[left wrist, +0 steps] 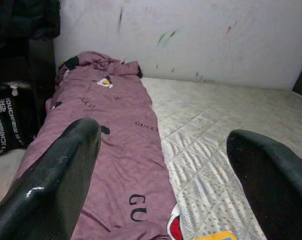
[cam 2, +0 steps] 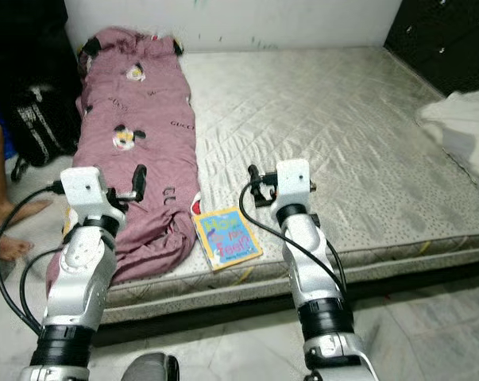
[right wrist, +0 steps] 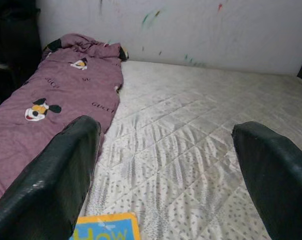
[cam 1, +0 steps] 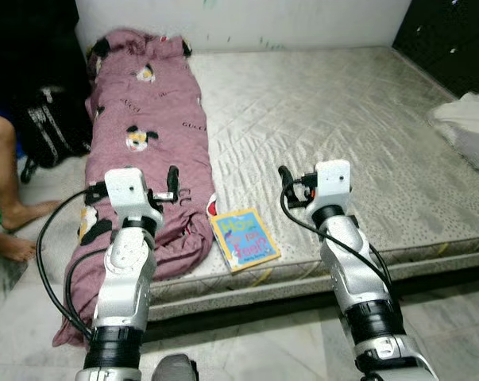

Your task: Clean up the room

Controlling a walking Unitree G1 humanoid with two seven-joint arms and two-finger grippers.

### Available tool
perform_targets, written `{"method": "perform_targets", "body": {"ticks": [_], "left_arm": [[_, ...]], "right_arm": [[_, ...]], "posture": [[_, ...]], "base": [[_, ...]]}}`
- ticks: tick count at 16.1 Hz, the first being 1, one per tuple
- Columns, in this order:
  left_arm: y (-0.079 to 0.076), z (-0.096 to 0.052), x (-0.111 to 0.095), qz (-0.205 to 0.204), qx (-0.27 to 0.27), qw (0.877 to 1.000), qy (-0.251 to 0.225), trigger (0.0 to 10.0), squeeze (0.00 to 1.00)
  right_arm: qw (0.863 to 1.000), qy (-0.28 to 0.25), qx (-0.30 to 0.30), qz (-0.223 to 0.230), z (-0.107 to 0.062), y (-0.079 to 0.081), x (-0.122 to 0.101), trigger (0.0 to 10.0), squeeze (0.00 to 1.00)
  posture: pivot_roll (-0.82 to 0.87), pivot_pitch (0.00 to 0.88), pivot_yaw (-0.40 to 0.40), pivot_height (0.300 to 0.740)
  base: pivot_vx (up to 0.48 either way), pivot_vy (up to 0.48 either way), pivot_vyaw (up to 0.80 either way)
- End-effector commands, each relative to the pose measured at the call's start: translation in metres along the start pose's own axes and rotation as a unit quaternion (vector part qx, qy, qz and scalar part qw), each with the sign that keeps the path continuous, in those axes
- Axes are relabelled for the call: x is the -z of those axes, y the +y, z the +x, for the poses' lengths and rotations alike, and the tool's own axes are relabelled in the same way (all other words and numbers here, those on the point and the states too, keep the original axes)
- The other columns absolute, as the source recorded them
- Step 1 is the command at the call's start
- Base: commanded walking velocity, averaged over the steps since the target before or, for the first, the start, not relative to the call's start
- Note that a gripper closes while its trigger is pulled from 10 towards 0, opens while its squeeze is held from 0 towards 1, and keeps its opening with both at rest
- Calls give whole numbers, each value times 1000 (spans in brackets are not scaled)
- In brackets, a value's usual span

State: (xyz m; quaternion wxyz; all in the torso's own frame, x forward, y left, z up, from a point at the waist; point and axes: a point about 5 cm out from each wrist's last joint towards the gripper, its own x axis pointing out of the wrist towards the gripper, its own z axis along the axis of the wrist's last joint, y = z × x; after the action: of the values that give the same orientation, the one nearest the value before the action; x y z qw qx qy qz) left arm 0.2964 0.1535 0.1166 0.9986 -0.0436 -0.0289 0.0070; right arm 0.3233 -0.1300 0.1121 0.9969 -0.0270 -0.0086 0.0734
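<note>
Picking up the book (cam 1: 245, 239) looks like the step in hand: it lies flat near the mattress (cam 1: 366, 135) front edge, at about five o'clock from the purple blanket (cam 1: 148, 135), just beside its hem. Lowering one finger past the book's free edge would probably lift it best. The right gripper (right wrist: 166, 175) hovers above with fingers spread wide, holding nothing. The left gripper (left wrist: 166, 170) is equally spread and bare, over the blanket.
</note>
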Motion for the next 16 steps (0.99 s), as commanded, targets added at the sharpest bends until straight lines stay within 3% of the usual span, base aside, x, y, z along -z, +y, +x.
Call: {"method": "perform_targets", "body": {"ticks": [1, 4, 16], "left_arm": [[-3, 1, -1, 0, 12, 1000, -4, 10000, 0], [-4, 1, -1, -1, 13, 1000, -5, 10000, 0], [-7, 2, 3, -16, 6, 1000, 13, 10000, 0]], "right_arm": [[1000, -1, 3, 1, 1, -2, 0, 10000, 0], [1000, -1, 3, 0, 1, -3, 0, 10000, 0], [1000, 5, 19, -4, 2, -10, 4, 10000, 0]], "posture": [[29, 0, -20, 740], [30, 0, -21, 740], [27, 0, -17, 740]], "base": [[322, 0, 0], [331, 0, 0], [0, 0, 0]]}}
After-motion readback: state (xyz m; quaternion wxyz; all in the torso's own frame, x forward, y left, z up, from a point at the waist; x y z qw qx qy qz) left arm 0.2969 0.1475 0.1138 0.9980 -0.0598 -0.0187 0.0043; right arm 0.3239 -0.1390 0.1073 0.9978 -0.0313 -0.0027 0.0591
